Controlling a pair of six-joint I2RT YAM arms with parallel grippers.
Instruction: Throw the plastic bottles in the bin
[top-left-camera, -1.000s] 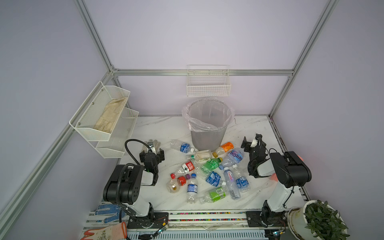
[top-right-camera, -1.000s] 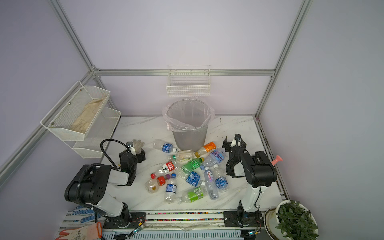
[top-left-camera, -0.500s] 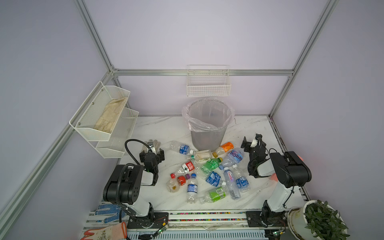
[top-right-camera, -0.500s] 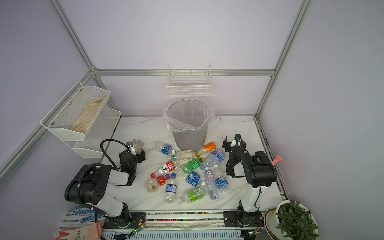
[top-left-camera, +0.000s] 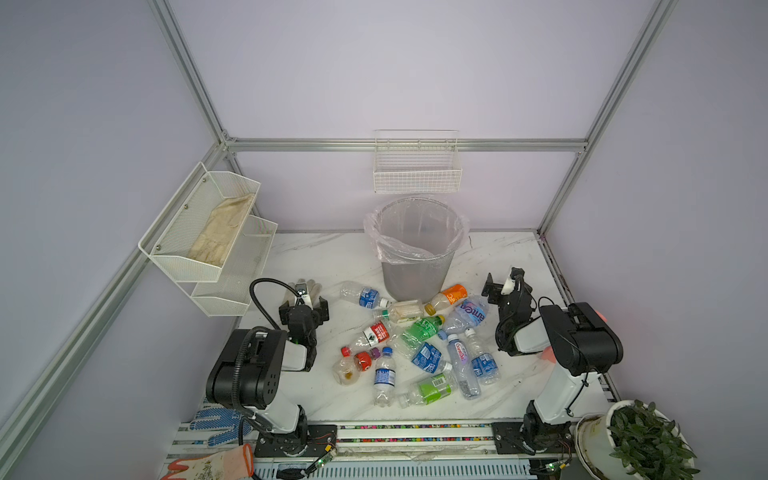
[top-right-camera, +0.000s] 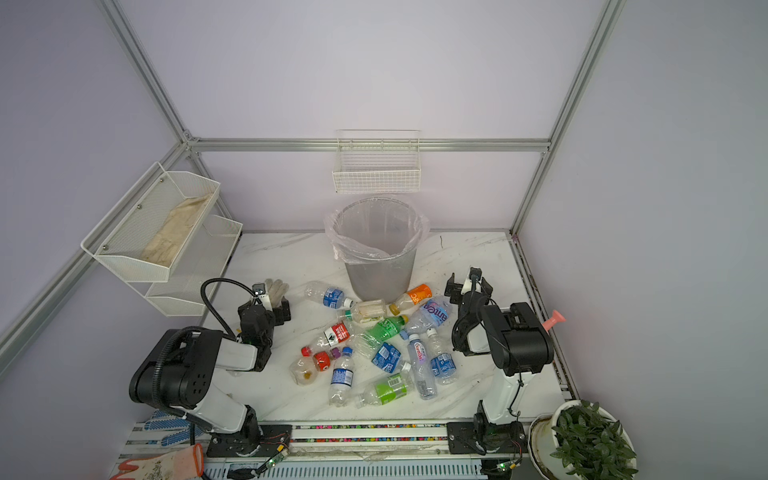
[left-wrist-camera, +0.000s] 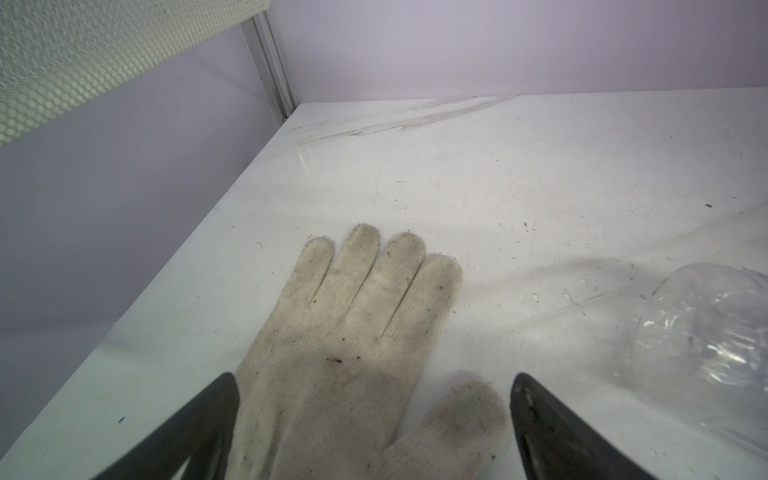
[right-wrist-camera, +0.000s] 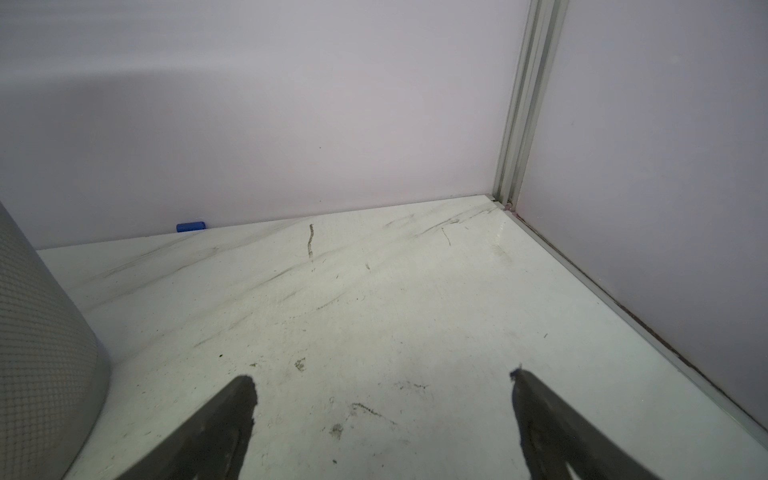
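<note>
White marble-look bench (top-left-camera: 316, 257), scuffed. The bin (top-left-camera: 415, 274) stands back-middle: grey mesh, clear liner folded over the rim. The liner is cloudy, so I can't tell if anything is inside. The right wrist view gets only a slice of its wall, cut off at the frame edge.

The left hand (top-left-camera: 303, 306) is spread wide and gripping nothing, low over a white knitted glove (left-wrist-camera: 353, 332). The glove is partly hidden under it in both top views. The right hand (top-left-camera: 504, 284) is also spread wide and empty, over bare bench right of the bin.

The bottles (top-left-camera: 419, 332) all lie on the bench in a loose pile in front of the bin, between the arms, none in a hand.

Readable:
- "evian" in red, upside down, on the clear bottle (top-left-camera: 471, 311) nearest the right hand
- a barcode on the green-label bottle (top-left-camera: 434, 384) at the front

Print on the red, orange and blue labels is too small to read.

A bottle base (left-wrist-camera: 706, 332) is cut off at the left wrist frame edge. There's a small blue cylinder (right-wrist-camera: 190, 227) at the back wall, can't identify it.
</note>
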